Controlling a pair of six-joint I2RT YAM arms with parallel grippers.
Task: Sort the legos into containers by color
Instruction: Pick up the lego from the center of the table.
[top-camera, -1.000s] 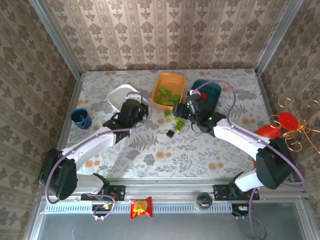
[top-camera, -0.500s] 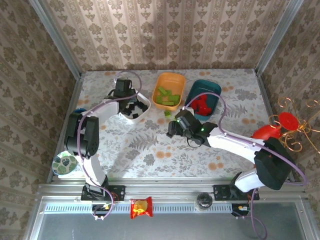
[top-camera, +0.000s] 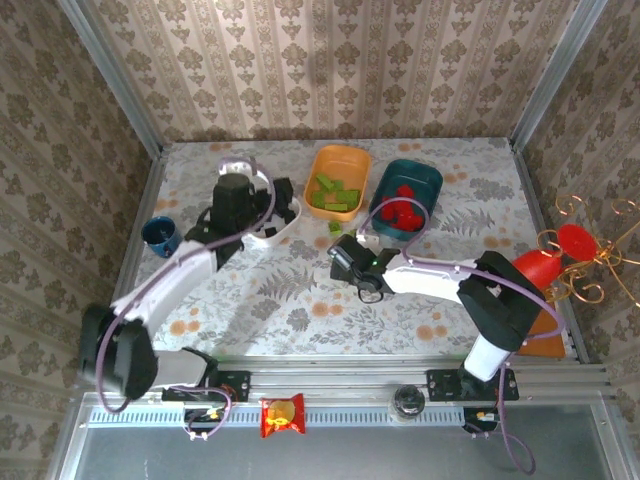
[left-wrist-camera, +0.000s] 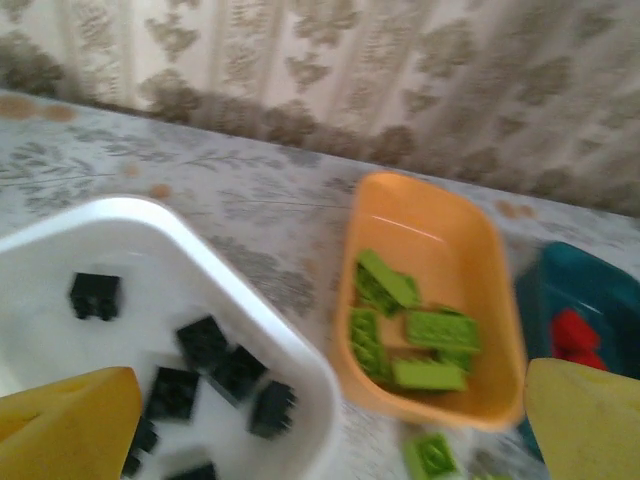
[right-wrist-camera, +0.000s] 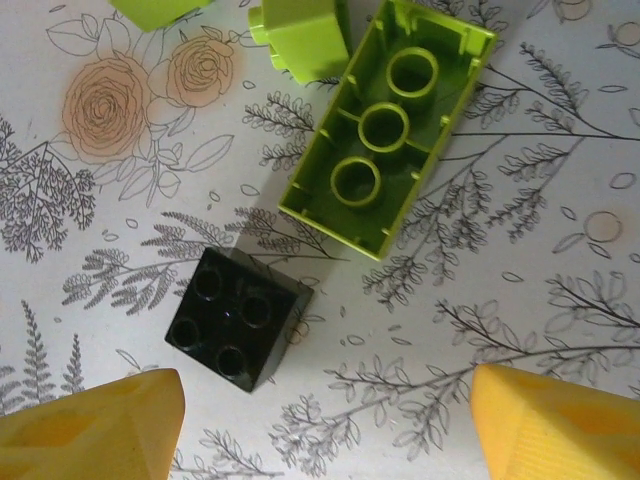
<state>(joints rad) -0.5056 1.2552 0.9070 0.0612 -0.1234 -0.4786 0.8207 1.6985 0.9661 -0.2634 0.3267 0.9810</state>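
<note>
From where I stand, the right gripper (right-wrist-camera: 320, 425) is nearest, low over the flowered table (top-camera: 300, 310) in front of the trays. Its yellow fingertips (right-wrist-camera: 90, 425) stand wide apart with nothing between them. Just ahead of them lies a black square brick (right-wrist-camera: 238, 318), studs up, turned at an angle and nearer the left-hand finger than the other. Close beyond it lies a long lime green brick (right-wrist-camera: 388, 140) on its back, and past that another lime green piece (right-wrist-camera: 300, 35).

Further back, the left gripper (left-wrist-camera: 320, 435) hangs over the white tray (left-wrist-camera: 250, 320), spread fully and empty. Black bricks (left-wrist-camera: 205, 340) lie in that tray. Beside it the orange tray (left-wrist-camera: 480, 240) holds lime green bricks (left-wrist-camera: 420, 335), and the teal tray (left-wrist-camera: 610, 290) holds red bricks (left-wrist-camera: 572, 330).

My worry is the grab on the black brick. Sitting off-centre and skewed, it would probably meet one finger first, then twist or skid into the long green brick, and a low close might catch that brick's corner too. The black brick also belongs in the white tray, where the left arm is moving, so the arms could foul each other unless it clears out.
</note>
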